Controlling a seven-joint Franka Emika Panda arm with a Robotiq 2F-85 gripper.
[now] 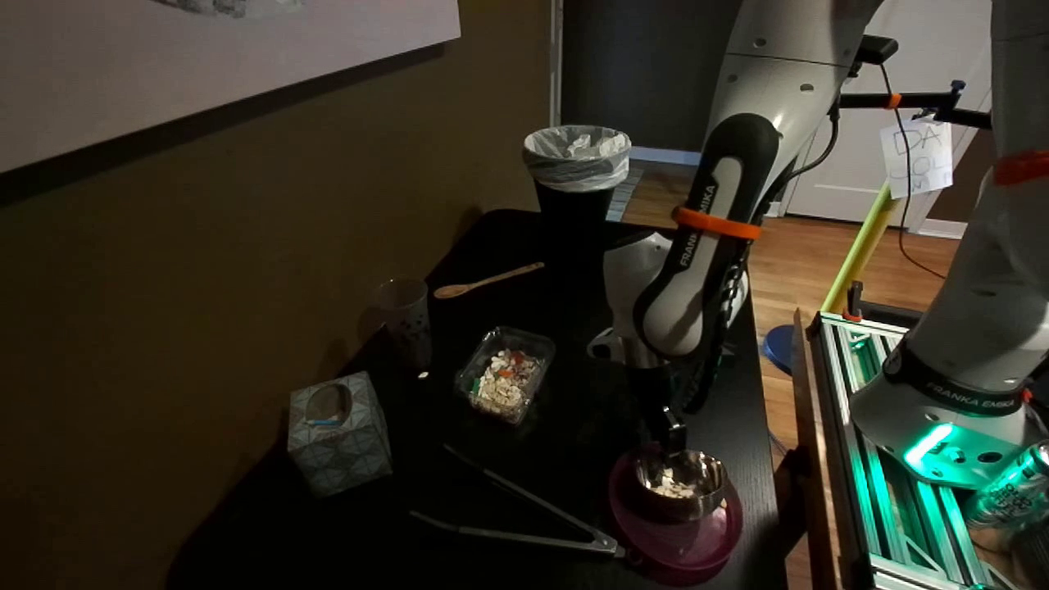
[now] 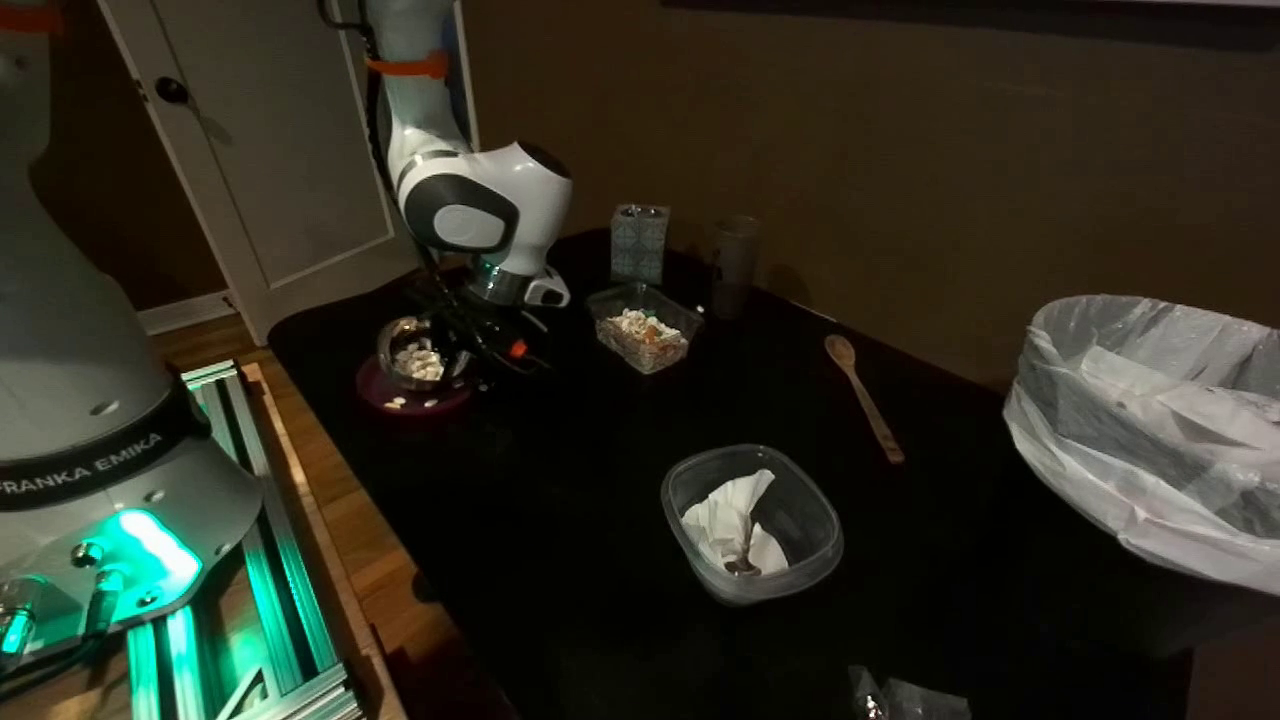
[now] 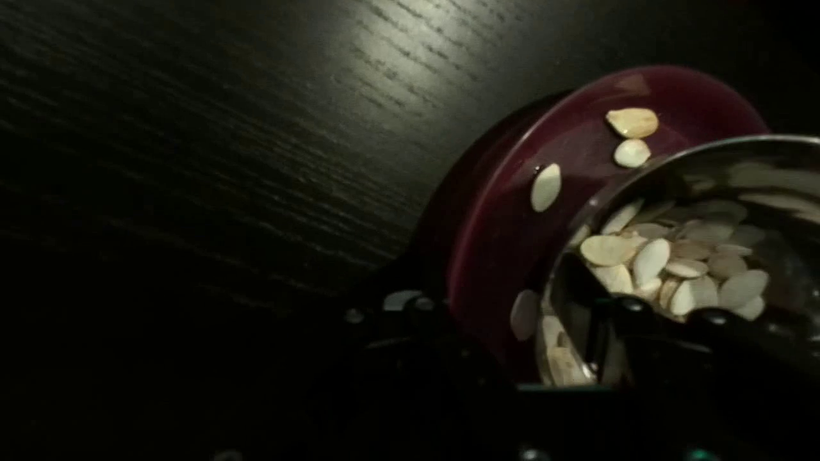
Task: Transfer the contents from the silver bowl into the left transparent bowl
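The silver bowl [image 1: 710, 483] stands on a magenta plate [image 1: 678, 551] near the table edge, holding the contents, a heap of pale flat seeds [image 3: 685, 269]. In the wrist view my gripper [image 3: 526, 307] straddles the bowl's near rim, one finger over the inside and one outside above the plate. A gap shows between each finger and the bowl wall, so the jaws are apart. Dim light hides much of the finger shape. The left transparent bowl [image 1: 534, 338], squarish and clear, sits farther up the table with a mixed crumbly heap inside.
Loose seeds lie on the plate. Metal tongs [image 1: 533, 537] lie beside it. Around the left transparent bowl stand a tissue box [image 1: 340, 438] and a cup [image 1: 407, 324]. A wooden spoon [image 2: 868, 405], a rounder clear bowl [image 2: 815, 525] with paper, and a lined bin [image 1: 578, 176] are farther off.
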